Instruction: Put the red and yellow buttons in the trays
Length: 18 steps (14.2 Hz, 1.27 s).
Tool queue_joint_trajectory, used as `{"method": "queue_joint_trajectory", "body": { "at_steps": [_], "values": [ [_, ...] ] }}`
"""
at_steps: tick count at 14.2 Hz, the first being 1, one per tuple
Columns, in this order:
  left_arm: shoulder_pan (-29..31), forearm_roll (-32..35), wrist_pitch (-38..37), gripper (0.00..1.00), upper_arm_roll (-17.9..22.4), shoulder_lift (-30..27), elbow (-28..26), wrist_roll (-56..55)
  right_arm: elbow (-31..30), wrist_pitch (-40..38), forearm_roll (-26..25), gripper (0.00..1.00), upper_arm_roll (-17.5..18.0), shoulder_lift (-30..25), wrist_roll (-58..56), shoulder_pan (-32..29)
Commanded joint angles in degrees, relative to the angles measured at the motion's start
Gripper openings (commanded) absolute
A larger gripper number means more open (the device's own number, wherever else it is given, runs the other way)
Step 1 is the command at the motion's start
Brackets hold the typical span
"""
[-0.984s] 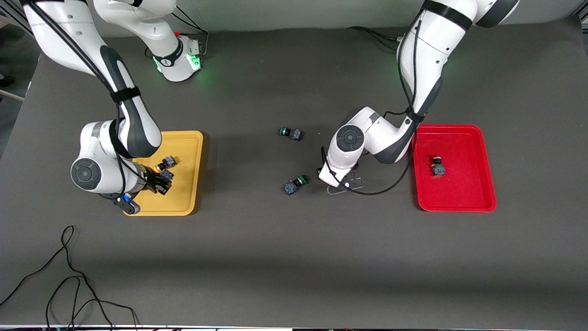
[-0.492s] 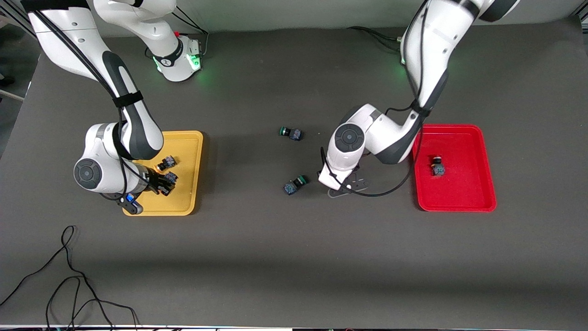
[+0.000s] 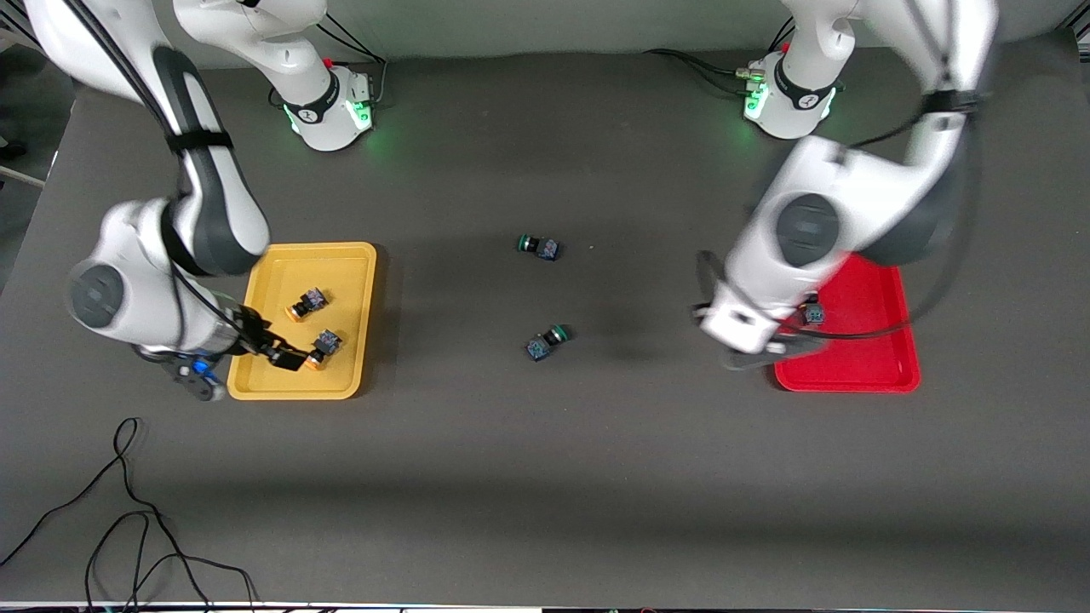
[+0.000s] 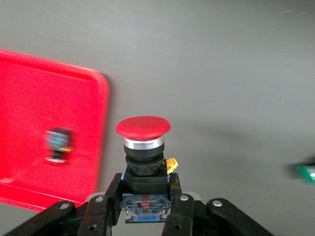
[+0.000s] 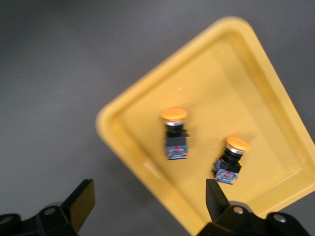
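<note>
My left gripper (image 4: 145, 206) is shut on the dark body of a red button (image 4: 143, 147), held upright in the air beside the edge of the red tray (image 4: 29, 98). In the front view its wrist hangs over that edge of the red tray (image 3: 869, 340). A second red button (image 3: 813, 314) lies in the tray, partly hidden by the arm. My right gripper (image 3: 274, 345) is open and empty over the nearer edge of the yellow tray (image 3: 349, 281). Two yellow buttons (image 3: 308, 302) (image 3: 324, 345) lie in it, and also show in the right wrist view (image 5: 175, 130) (image 5: 231, 160).
Two green-capped buttons lie on the dark table between the trays, one farther from the front camera (image 3: 539, 247) and one nearer (image 3: 545, 342). A loose black cable (image 3: 128, 511) lies near the table's front edge at the right arm's end.
My left arm has risen and swung from mid-table to the red tray's edge with the red button. My right gripper has let go of the second yellow button and drawn back, open.
</note>
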Motion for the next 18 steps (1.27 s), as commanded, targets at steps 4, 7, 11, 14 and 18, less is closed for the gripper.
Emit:
{"method": "queue_joint_trajectory", "body": {
  "at_steps": [4,7,11,14,18],
  "values": [
    [22.85,-1.32,4.76,0.13,-0.07,-7.27,-15.05,36.14,1.64,-2.33,-4.42,1.00,-0.56,-13.06,-22.27,2.17],
    [26.49,0.25,19.50,0.13,0.19,-5.96,-25.57,41.20,5.76,-10.57,-5.75,1.00,-2.84,-15.54,-32.07,1.99],
    [28.86,3.77,33.61,0.35,0.19,-0.15,-32.20,41.38,9.46,-15.68,-5.67,1.00,-3.64,-17.30,-34.19,1.99],
    [28.86,3.77,30.47,1.00,0.11,-0.84,-30.19,41.99,11.93,-19.55,-5.23,1.00,-4.26,-16.95,-34.28,1.90],
    [28.60,3.08,7.13,1.00,-0.42,-4.18,-15.54,42.52,12.02,-21.76,-5.05,1.00,-3.99,-17.39,-34.11,2.17]
  ]
}}
